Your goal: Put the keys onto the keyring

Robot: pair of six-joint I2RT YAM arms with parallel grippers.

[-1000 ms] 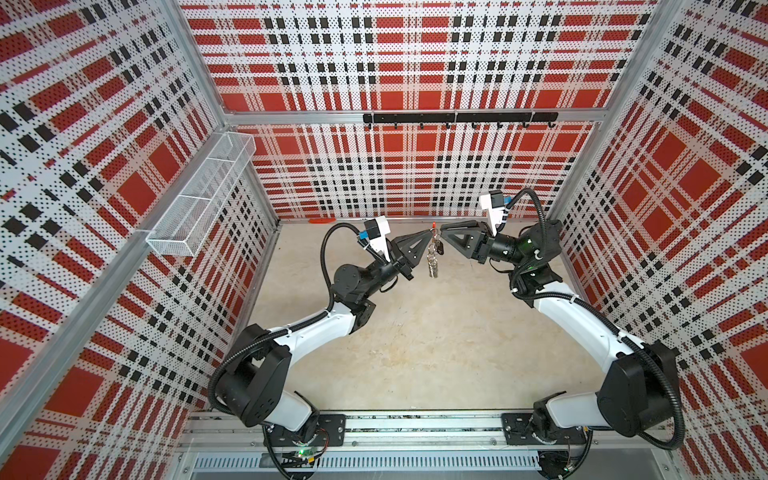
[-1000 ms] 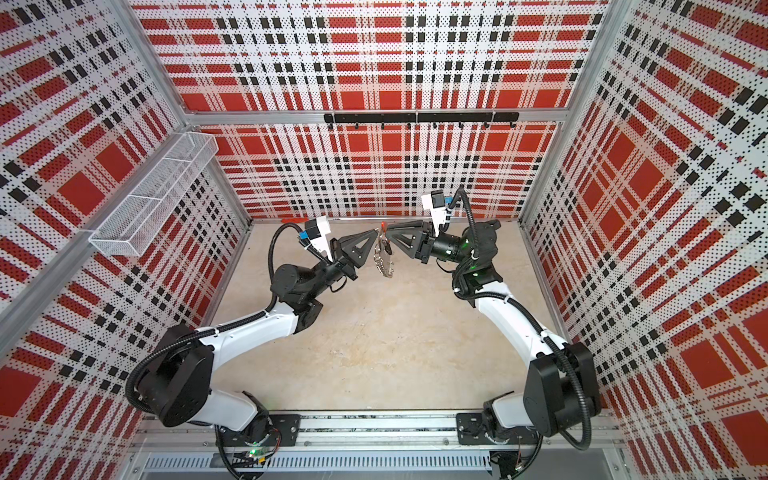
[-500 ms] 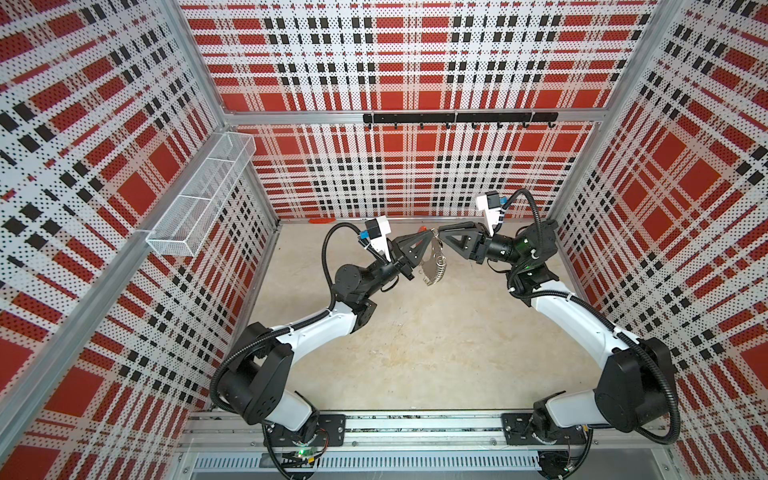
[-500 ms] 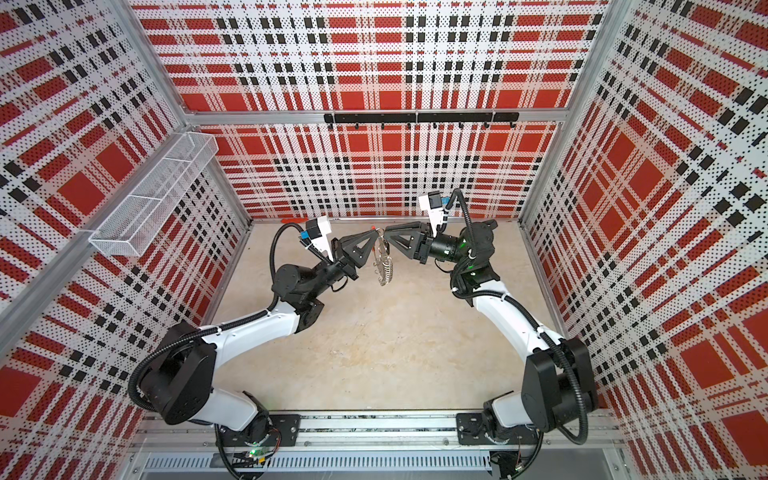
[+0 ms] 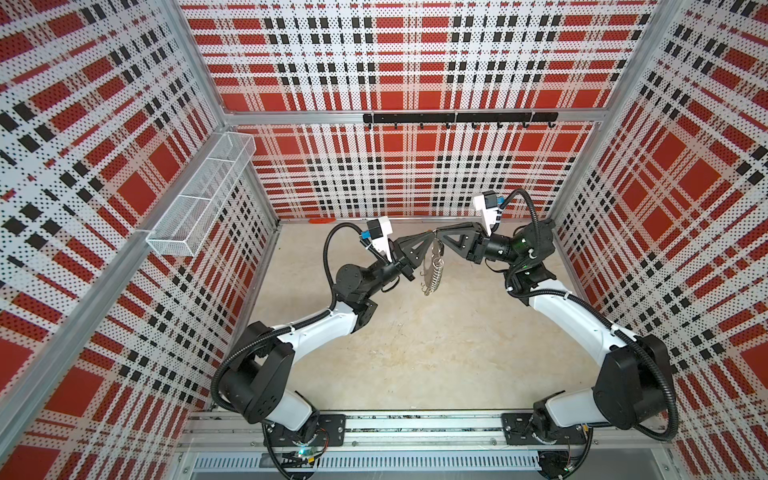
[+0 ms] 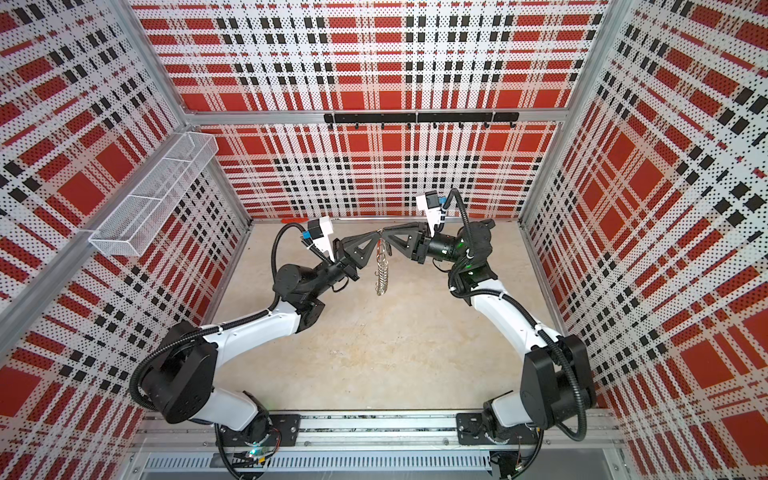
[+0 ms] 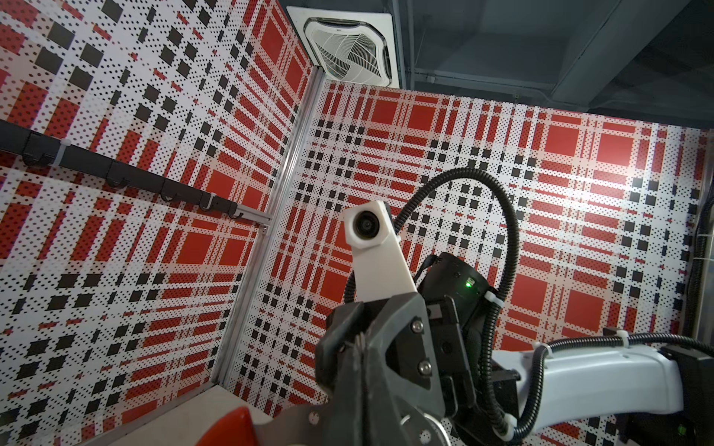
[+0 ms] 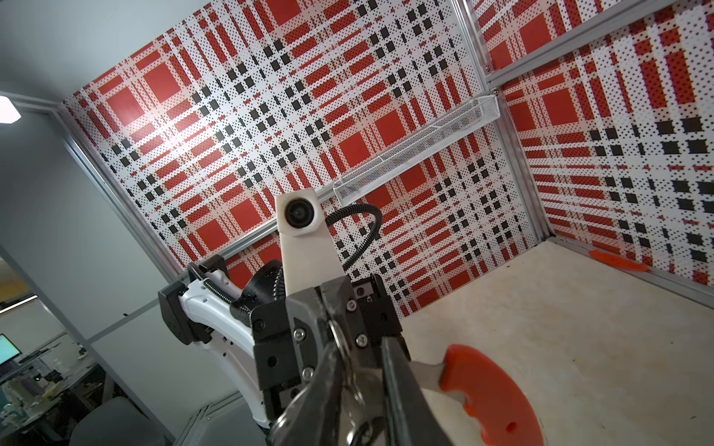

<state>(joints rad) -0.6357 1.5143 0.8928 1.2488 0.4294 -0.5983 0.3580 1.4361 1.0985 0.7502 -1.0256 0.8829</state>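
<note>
Grey flat band with small silver split rings (image 5: 432,279) strung down its rim: keyring (image 5: 434,264), in both top views hanging edge-on in mid-air, clear of the beige table (image 5: 415,357), near the back wall and about midway between the 2 side walls. Wide bare tabletop below and toward the front, plaid walls well apart on 3 sides. Pinched at its upper end by the left gripper (image 5: 428,240), fingers fully together on the band, left arm raised with bent elbow and forearm reaching up and inward. Met tip to tip by the right gripper (image 6: 386,239), right arm arched likewise from the opposite side, fingers close together at the band's top. From the left wrist: red curved segment (image 7: 232,428) and grey band with small holes along the lower edge, dark fingers (image 7: 394,347) of the right gripper pointing straight at the lens, only a thin slit between them, something thin and silvery in that slit. Gripped or merely touched, cannot tell. From the right wrist: 2 dark fingers on either side of the band with a narrow gap, red curved segment jutting past them over open table, left gripper head-on behind, wire basket (image 8: 417,151) on the far wall.
</note>
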